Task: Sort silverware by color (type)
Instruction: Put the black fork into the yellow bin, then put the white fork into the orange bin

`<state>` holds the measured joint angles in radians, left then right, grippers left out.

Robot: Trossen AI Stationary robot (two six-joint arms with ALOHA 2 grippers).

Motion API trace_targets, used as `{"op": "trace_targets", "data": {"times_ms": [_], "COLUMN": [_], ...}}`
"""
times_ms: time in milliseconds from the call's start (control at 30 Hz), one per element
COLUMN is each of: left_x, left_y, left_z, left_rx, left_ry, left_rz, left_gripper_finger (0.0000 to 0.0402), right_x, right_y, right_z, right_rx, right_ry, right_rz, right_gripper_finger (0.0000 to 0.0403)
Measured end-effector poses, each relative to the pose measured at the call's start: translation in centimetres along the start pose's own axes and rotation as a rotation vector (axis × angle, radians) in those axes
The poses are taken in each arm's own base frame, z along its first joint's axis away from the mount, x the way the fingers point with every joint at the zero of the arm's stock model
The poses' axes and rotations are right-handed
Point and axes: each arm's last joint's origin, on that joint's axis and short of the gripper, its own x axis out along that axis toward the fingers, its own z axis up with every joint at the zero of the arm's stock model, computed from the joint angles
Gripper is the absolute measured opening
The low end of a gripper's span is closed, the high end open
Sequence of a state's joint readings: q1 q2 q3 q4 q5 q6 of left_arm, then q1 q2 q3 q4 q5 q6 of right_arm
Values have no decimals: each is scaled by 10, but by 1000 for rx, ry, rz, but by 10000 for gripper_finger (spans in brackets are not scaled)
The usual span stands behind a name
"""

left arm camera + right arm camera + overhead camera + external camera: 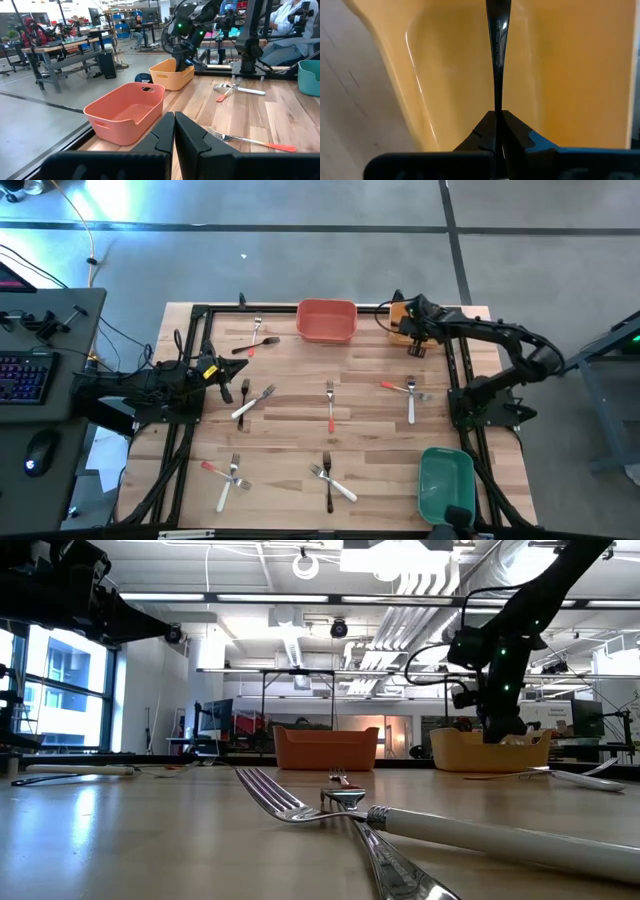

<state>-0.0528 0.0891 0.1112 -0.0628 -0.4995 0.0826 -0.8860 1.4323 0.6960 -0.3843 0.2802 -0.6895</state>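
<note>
Over yellow-orange plastic bin (570, 75) at counter's far right corner, right end effector (497, 120) clamped on black-handled metal fork (498, 55); fork's long axis points straight ahead into bin, bin directly below; left end effector (174, 131) pinched empty, well apart near left edge.

A robotics lab or workshop: exposed ceiling pipes (420, 580), workbenches (65, 50) on a concrete floor (300, 240), a keyboard (22, 377) beside the wooden tabletop (370, 430), and seated people (295, 25) beyond.
</note>
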Motion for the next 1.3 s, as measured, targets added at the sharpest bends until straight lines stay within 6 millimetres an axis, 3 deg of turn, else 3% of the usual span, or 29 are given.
{"op": "trace_targets", "data": {"times_ms": [233,833,1133,1300], "left_x": [0,0,0,0], "left_y": [0,0,0,0], "left_z": [0,0,0,0], "left_rx": [0,-1,-1,6], "left_ry": [0,0,0,0], "left_rz": [0,0,0,0], "left_gripper_finger": [5,5,5,5], "right_x": [9,3,2,-8], "right_y": [3,-1,-2,-4], "right_z": [0,5,5,1], "right_rx": [-3,78,112,96], "right_ry": [34,46,48,110], "right_rz": [19,26,26,-71], "right_gripper_finger": [0,2,78,63]}}
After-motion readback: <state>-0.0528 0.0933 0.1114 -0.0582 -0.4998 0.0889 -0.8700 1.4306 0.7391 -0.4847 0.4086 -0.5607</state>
